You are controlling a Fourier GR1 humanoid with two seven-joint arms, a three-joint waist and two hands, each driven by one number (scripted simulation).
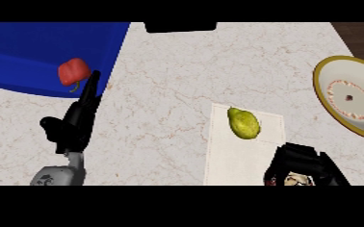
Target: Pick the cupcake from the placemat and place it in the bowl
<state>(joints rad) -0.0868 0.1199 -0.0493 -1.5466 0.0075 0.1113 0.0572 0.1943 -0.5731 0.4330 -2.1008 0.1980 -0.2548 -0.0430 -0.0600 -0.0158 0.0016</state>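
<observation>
While the right hand [302, 170] is curling around what seems the cupcake [294, 179], lifting straight suits carrying toward the bowl [323, 84]; the left hand [77, 118] is resting spread.

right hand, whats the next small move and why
Probably lift and carry toward the bowl at the right edge. The right hand sits at the placemat's lower right corner, fingers curled round something pale and dark red, likely the cupcake, mostly hidden. The bowl looks unoccupied. A pear lies on the placemat; the left hand rests open.
</observation>
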